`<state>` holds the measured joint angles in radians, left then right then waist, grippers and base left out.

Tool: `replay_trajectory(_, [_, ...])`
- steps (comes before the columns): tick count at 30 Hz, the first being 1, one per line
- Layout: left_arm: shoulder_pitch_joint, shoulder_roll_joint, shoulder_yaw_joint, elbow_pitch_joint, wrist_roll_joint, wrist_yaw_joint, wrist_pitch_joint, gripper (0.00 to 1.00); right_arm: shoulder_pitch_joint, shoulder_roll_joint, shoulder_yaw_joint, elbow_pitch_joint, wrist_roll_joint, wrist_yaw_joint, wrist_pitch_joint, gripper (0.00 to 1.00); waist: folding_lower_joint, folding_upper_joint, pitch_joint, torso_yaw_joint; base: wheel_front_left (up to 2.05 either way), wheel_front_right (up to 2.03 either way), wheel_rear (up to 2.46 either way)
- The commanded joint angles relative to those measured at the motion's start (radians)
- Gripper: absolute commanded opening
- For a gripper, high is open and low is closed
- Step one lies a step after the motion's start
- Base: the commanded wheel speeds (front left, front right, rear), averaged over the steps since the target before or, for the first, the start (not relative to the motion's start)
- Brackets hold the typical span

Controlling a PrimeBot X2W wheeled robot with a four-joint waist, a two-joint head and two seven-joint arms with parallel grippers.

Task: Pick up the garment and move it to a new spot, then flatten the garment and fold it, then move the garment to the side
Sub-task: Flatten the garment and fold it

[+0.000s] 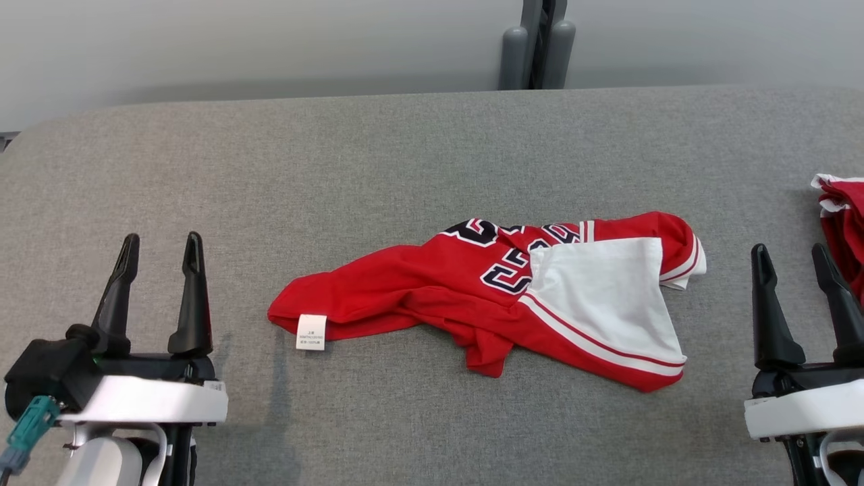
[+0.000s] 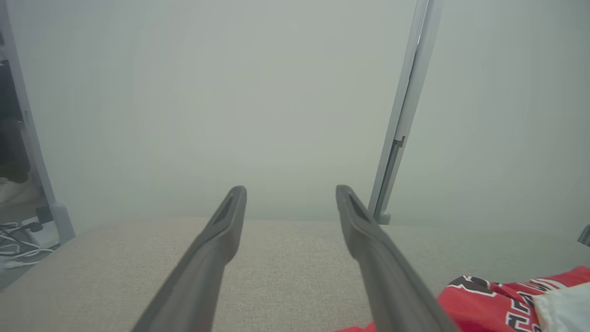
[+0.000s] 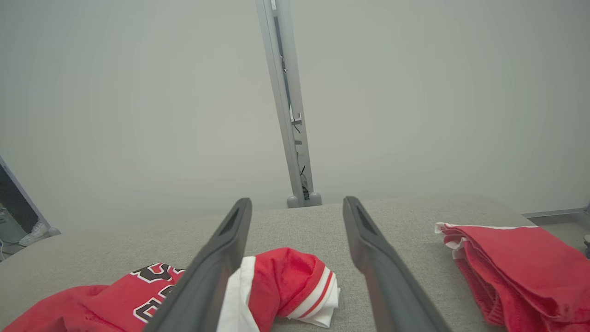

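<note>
In the head view the left gripper [image 1: 163, 237] sits at 8 o'clock over the grey woven fabric table top [image 1: 405, 148], its two long dark fingers spread apart, jaws released. In the left wrist view the same gripper [image 2: 290, 189] points across the table top.

Right of it, a small white rectangular care label [image 1: 311, 331] marks the 9 o'clock end of the crumpled red jersey garment [image 1: 418, 283]. The garment lies near the middle of the table, just toward 5 o'clock of centre, and carries dark white-edged lettering. A white panel with red-and-white striped trim is folded over its 3 o'clock half. The garment touches neither gripper. It shows at 4 o'clock in the left wrist view [image 2: 484, 299] and at 7 o'clock, behind the fingers, in the right wrist view [image 3: 286, 276].

A grey upright metal post [image 1: 538, 44] stands at 12 o'clock beyond the far edge.

The right gripper [image 1: 790, 248] rests at 4 o'clock, jaws likewise parted and idle. A second bunched red cloth with white edging [image 1: 844, 216] lies at 3 o'clock, near its outer finger.
</note>
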<state>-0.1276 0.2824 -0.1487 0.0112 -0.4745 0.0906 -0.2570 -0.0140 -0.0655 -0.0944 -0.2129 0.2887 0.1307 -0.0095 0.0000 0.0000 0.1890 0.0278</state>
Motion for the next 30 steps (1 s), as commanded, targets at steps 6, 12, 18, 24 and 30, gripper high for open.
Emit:
replay_trajectory(6, [0.084,0.023,0.001,-0.100,0.022,0.040,0.026,1.00,0.035,0.000,0.016,0.001,-0.023,0.000,0.019,1.00,0.0000,0.0000,-0.050,0.006,0.00,0.00,0.00])
replay_trajectory(12, [0.155,0.032,-0.024,-0.127,0.049,0.068,0.053,1.00,0.066,-0.006,0.024,0.000,-0.032,0.000,0.045,1.00,0.0000,0.0000,-0.078,0.011,0.00,0.00,0.00])
replay_trajectory(18, [0.160,0.034,-0.034,-0.120,0.054,0.076,0.062,1.00,0.078,-0.012,0.022,-0.006,-0.027,0.000,0.054,1.00,0.0000,0.0000,-0.085,0.018,0.00,0.00,0.00])
replay_trajectory(24, [0.147,0.037,-0.039,-0.119,0.052,0.075,0.067,1.00,0.073,-0.012,0.023,-0.010,-0.021,0.000,0.060,1.00,0.0000,0.0000,-0.077,0.022,0.00,0.00,0.00])
replay_trajectory(30, [0.119,0.049,-0.052,-0.104,0.050,0.057,0.088,1.00,0.058,-0.012,0.032,-0.005,-0.011,0.000,0.056,1.00,0.0000,0.0000,-0.057,0.014,0.00,0.00,0.00])
